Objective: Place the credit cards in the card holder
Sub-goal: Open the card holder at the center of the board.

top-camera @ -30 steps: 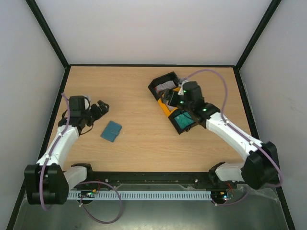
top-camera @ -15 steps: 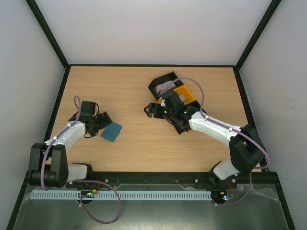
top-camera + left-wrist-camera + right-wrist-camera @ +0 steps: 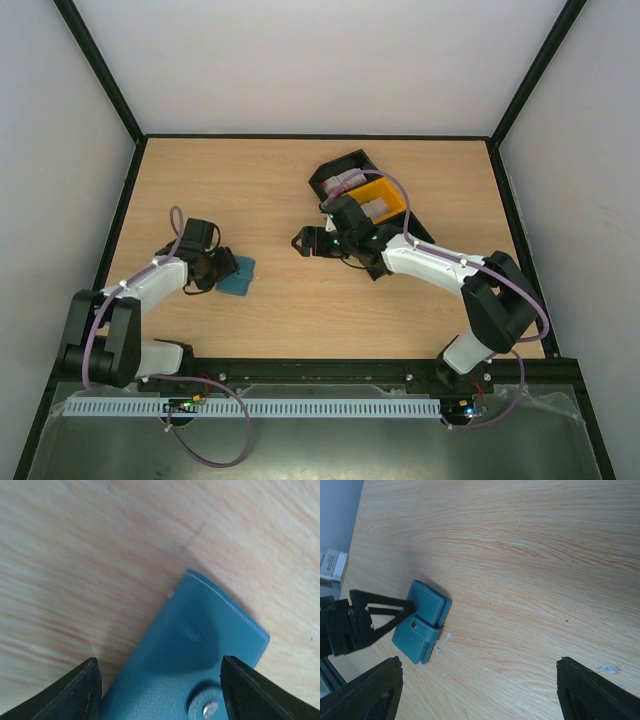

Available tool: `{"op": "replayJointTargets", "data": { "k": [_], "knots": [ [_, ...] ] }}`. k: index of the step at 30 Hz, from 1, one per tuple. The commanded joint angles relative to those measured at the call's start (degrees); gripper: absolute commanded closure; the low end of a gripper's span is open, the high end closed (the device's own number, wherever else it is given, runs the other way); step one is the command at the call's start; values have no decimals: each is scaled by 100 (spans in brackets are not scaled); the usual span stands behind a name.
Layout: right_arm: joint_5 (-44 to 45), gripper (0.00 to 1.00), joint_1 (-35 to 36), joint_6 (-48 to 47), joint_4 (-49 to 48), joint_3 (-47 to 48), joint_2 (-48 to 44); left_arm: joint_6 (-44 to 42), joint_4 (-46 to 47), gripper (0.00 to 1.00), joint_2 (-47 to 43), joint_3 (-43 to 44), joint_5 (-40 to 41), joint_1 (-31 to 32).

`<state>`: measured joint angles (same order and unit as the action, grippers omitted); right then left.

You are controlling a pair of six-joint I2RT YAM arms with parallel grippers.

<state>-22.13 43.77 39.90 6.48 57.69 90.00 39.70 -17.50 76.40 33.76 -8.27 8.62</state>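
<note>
Down low over the wallet (image 3: 422, 622) with the left end effector (image 3: 226, 268), one finger (image 3: 75, 695) on each flank, cover and snap (image 3: 207, 710) framed right between them. Squeezing or merely bracketing? Can't tell from either close view. Reads as a pushing move: shifting the wallet to the right across the worktop (image 3: 270, 190). Lying flat, folded shut, strap (image 3: 427, 632) buttoned across the edge, so not ready to take anything until opened.

Off to the right of the wallet, well apart: right end effector (image 3: 306, 243) hovering over bare wood, spread wide, carrying nothing, camera looking straight back at the wallet. Probably positioned to help with that strap, though only a guess.

Farther right of the wallet and beyond it: a black bin (image 3: 325, 172) and a yellow bin (image 3: 395, 193) side by side, pale cards (image 3: 345, 182) showing inside both. None out on the wood near the wallet, none tucked into it. Early days, by this reckoning: opening first, then fetching. Worth watching for the wallet pivoting or sliding away under an uneven pinch from those two fingers, being small, smooth and loose on the wood
</note>
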Motion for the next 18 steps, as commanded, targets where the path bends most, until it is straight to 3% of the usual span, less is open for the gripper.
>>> {"op": "replayJointTargets", "data": {
  "k": [1,12,18],
  "knots": [
    [-91,18,24,-125,-55,8,192,385,-210,34,-316,-308,-101,411],
    [121,22,26,-435,73,-93,505,1275,1033,39,-78,-572,-751,1579],
    [140,28,26,-708,222,-60,955,1518,1124,38,8,-587,-390,1739]
  ]
}}
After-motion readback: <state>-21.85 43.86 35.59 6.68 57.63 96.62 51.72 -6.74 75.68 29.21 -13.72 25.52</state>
